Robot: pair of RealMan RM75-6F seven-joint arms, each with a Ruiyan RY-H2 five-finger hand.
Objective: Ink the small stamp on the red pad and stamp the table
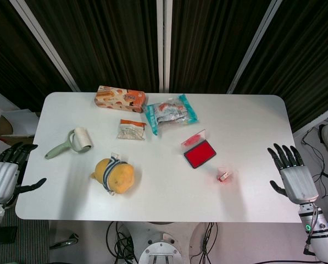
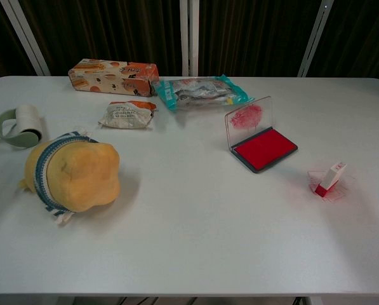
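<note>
The small stamp (image 1: pixel 225 176) (image 2: pixel 330 178) lies tilted on the table, white with a red base, over faint red marks. The red ink pad (image 1: pixel 199 153) (image 2: pixel 265 148) sits open to its left, its clear lid (image 2: pixel 248 119) raised and smeared red. My right hand (image 1: pixel 291 174) hangs off the table's right edge, fingers spread, holding nothing, well right of the stamp. My left hand (image 1: pixel 7 171) is off the left edge, fingers apart and empty. Neither hand shows in the chest view.
A yellow plush toy (image 1: pixel 114 175) lies at front left, a lint roller (image 1: pixel 73 143) further left. At the back are an orange snack box (image 1: pixel 120 98), a small packet (image 1: pixel 132 130) and a teal packet (image 1: pixel 171 114). White table (image 1: pixel 169 203).
</note>
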